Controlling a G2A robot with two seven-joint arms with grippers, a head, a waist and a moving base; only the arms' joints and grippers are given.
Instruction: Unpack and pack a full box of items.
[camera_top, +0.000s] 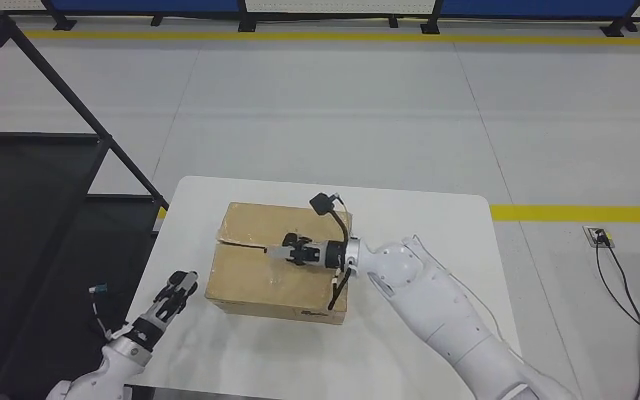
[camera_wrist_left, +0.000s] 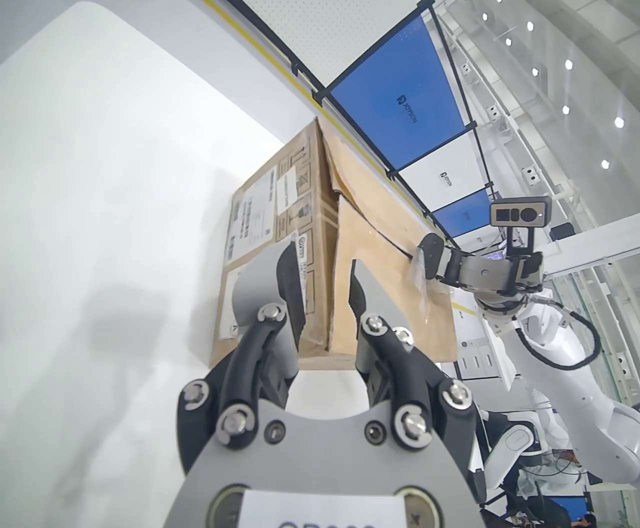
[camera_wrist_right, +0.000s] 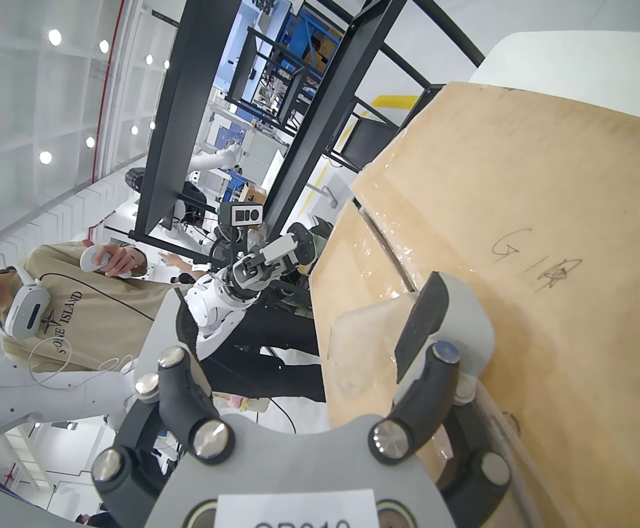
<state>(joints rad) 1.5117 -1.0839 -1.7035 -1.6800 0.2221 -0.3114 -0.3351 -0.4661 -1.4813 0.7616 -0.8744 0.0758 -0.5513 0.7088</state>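
A closed cardboard box stands on the white table, its top flaps joined by a seam with clear tape. My right gripper lies over the seam on the box top. Its jaws stand wide apart in the right wrist view, where a loose piece of clear tape lifts off the box beside one finger. The left wrist view shows this tape strip hanging at the right gripper. My left gripper is open, low near the box's labelled end, at the table's left front.
A black metal frame with a dark panel stands off the table's left side. The table's right half is bare apart from my right arm. One top corner of the box is torn.
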